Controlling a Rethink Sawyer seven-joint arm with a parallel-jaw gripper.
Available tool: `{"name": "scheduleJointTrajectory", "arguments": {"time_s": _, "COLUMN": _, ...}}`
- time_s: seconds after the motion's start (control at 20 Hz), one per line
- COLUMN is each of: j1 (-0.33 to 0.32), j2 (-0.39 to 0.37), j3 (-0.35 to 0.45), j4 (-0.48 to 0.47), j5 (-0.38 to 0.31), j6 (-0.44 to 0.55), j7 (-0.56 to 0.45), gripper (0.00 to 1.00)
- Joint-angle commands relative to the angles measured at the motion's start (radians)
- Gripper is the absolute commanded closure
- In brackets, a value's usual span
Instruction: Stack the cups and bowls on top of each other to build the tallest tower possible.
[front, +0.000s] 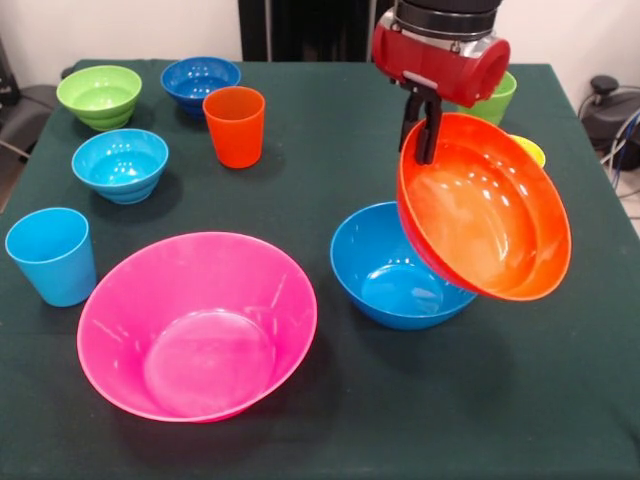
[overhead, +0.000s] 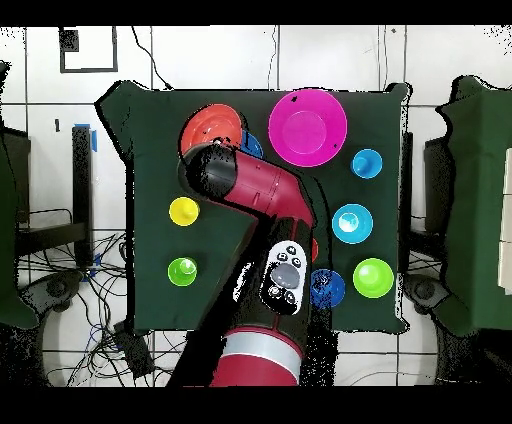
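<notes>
Near the table's right edge, my claw (front: 430, 135) is pinching the rim of the light, slippery, glossy orange plastic bowl (front: 490, 215), tilting over the large blue plastic bowl (front: 390, 275).

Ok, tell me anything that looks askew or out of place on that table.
The orange bowl hangs steeply tilted from the gripper, pinched by its rim, its low edge to the right of the blue bowl. Everything else sits upright on the table.
</notes>
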Motion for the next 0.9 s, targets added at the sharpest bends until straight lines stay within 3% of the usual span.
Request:
{"name": "scheduleJointTrajectory", "arguments": {"time_s": 0.05, "j1": -0.031, "j2": -0.011, "j3": 0.143, "j4": 0.116, "j5": -0.052, "j6": -0.004, "j7": 0.007, "gripper": 1.0}}
{"name": "scheduleJointTrajectory", "arguments": {"time_s": 0.9, "j1": -0.037, "j2": -0.026, "j3": 0.141, "j4": 0.147, "j5": -0.074, "j6": -0.038, "j7": 0.006, "gripper": 1.0}}
